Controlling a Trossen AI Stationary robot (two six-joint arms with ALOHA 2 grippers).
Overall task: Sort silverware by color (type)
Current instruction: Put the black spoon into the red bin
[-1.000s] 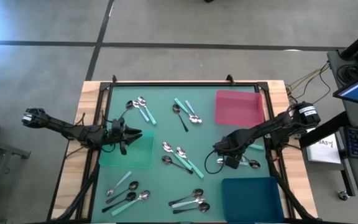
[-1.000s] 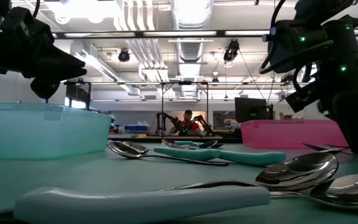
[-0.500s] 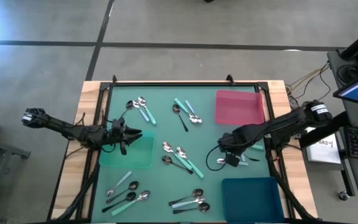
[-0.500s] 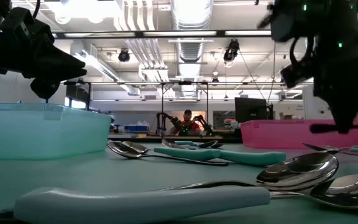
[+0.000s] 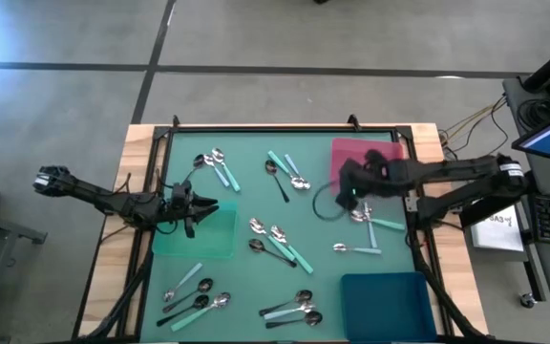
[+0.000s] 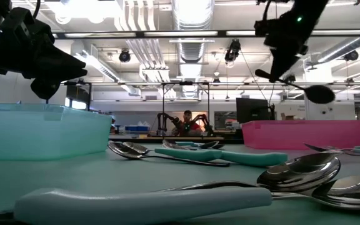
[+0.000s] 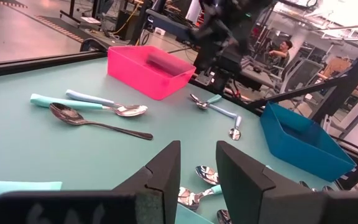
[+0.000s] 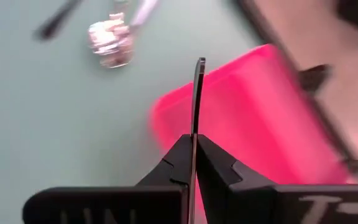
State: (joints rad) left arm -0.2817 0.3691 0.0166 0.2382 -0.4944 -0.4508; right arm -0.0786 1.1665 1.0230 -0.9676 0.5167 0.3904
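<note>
My right gripper point(image 5: 349, 194) hangs high beside the left wall of the pink bin point(image 5: 366, 164), shut on a dark all-metal spoon point(image 6: 292, 84). My left gripper point(image 5: 205, 205) waits open, with nothing between its fingers point(image 7: 166, 168), over the far edge of the teal-green bin point(image 5: 196, 234). The other silverware lies flat on the green table in small groups: near the far left point(image 5: 216, 168), at the far middle point(image 5: 287, 172), in the centre point(image 5: 275, 239), at the near left point(image 5: 195, 292), at the near middle point(image 5: 296, 308), and to the right point(image 5: 363, 227). My right gripper pinches the dark spoon's thin handle point(image 8: 193, 134) between its two fingers; the wrist view shows the handle edge-on. The fingers slant down from above. The spoon is lifted clear of the table and tilted, its bowl point(image 6: 320, 94) the lower end.
A blue bin point(image 5: 387, 296) stands at the near right. A black frame point(image 5: 285, 127) runs around the table. A loop of cable point(image 5: 327, 207) hangs below the right wrist. Bare table lies between the spoon groups.
My right gripper has risen from the table near the right side with the dark spoon. It has swung toward the far edge, up to the pink bin's left wall, turning as it went. The spoon, level half a second ago, now slants with its bowl low.
</note>
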